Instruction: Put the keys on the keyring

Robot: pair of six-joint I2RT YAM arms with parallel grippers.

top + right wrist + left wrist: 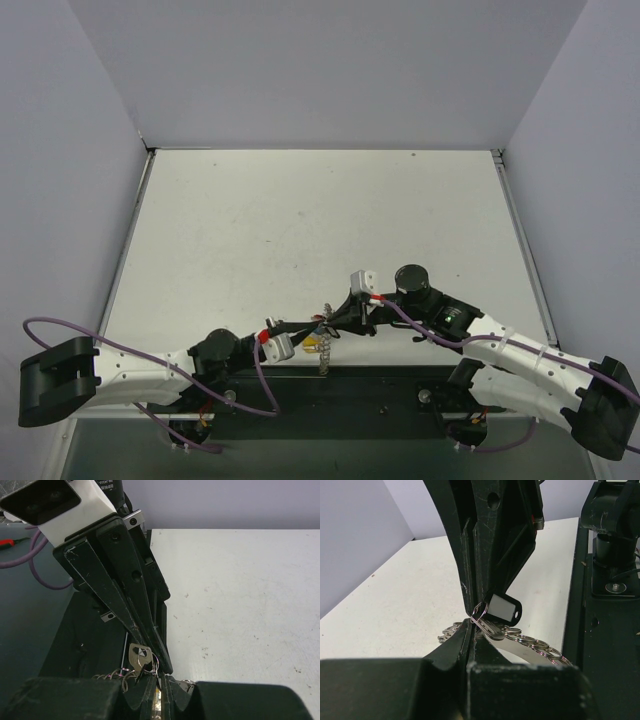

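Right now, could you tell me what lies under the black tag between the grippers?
Beneath the black tag hang silvery keys, lying over the bumpy rim of the keyring. The shut fingers of the left gripper hide the ring's near part.

**White table, black plate at its near edge**

The table is white and matte, flecked with small dark specks, with pale walls on three sides. The black plate lies along its near edge, carrying both arm bases. The keyring is edge-on over that seam; whether it touches cannot be told.
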